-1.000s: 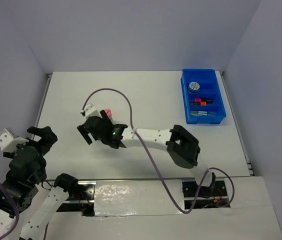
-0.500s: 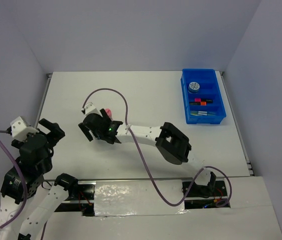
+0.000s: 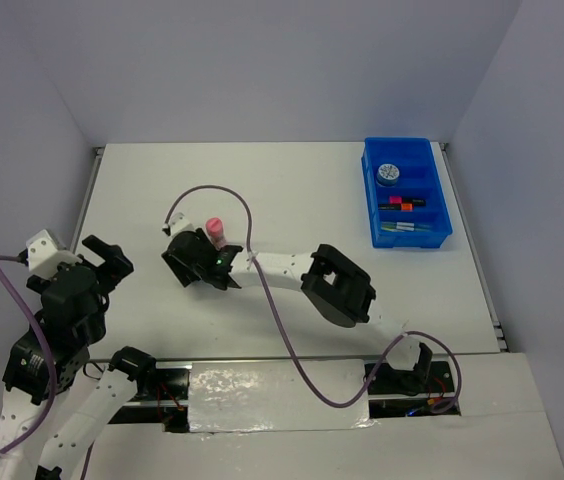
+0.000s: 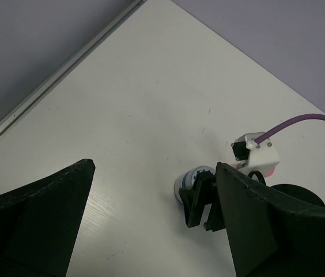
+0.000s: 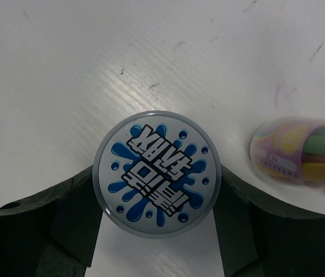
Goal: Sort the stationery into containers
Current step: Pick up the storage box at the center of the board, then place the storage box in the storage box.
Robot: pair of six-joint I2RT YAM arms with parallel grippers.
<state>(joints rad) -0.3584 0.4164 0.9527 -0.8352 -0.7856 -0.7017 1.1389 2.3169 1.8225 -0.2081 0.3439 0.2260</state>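
- The step in hand, as I judge it, is the picking of the round tub. It stands on the table well apart from the blue tray, to the left of the tray and nearer to the arm bases.
- The right jaws stand one on each side of this tub, very near its wall. I cannot tell if they already press it or only flank it.
- The left jaws are wide apart and hold nothing. They hang above the table, even further left of the tray than the tub.
- The tub is flat and round, and its printed lid faces straight up. It has no long axis along the table, so a grip from any side should fit.
- The pink bottle stands upright just beside the tub, on the side that faces the tray. Its long axis is vertical, with the cap on top.
- The next move calls for a firm hold and a straight lift, so that the bottle is not knocked over.
- After that comes a carry to the tray, where a second tub lies in the far compartment. The highlighters and pens fill the nearer ones.
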